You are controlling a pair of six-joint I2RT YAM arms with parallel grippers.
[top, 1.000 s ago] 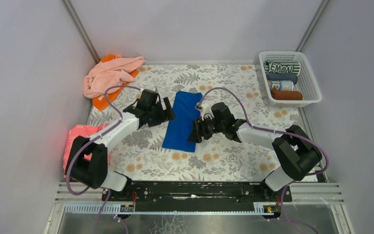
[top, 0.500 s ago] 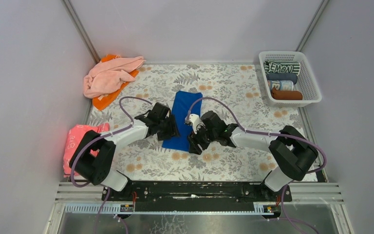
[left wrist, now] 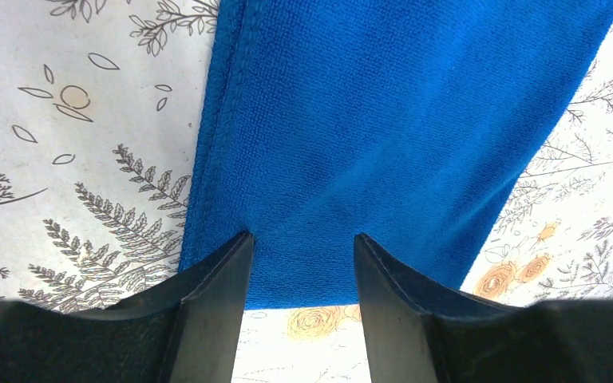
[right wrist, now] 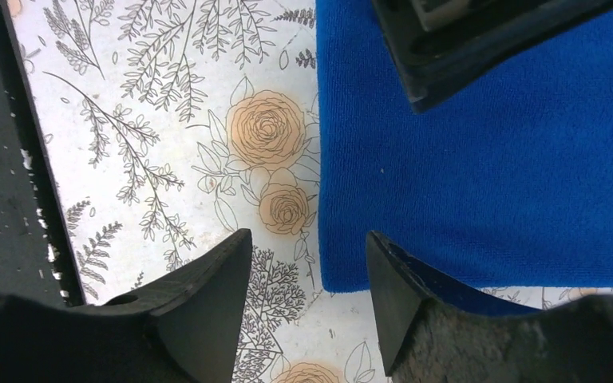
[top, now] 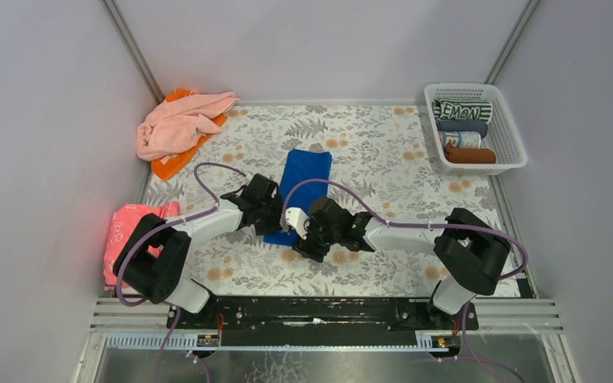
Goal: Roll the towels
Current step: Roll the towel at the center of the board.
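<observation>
A blue towel (top: 303, 177) lies flat as a long strip in the middle of the flowered table. It shows in the left wrist view (left wrist: 383, 128) and the right wrist view (right wrist: 487, 159). My left gripper (top: 270, 222) is open over the towel's near left corner, its fingertips (left wrist: 235, 247) just above the near edge. My right gripper (top: 302, 239) is open at the near right corner, one fingertip (right wrist: 231, 247) over the table, the other at the towel's edge. The left gripper's finger (right wrist: 479, 40) shows in the right wrist view.
A pink towel (top: 177, 124) lies crumpled on an orange one (top: 169, 163) at the far left. A red-pink towel (top: 124, 227) lies at the left edge. A white basket (top: 511, 136) at the far right holds several rolled towels (top: 463, 128).
Both grippers have moved toward me along the blue towel, from its middle down to its near end, and have come closer together.
</observation>
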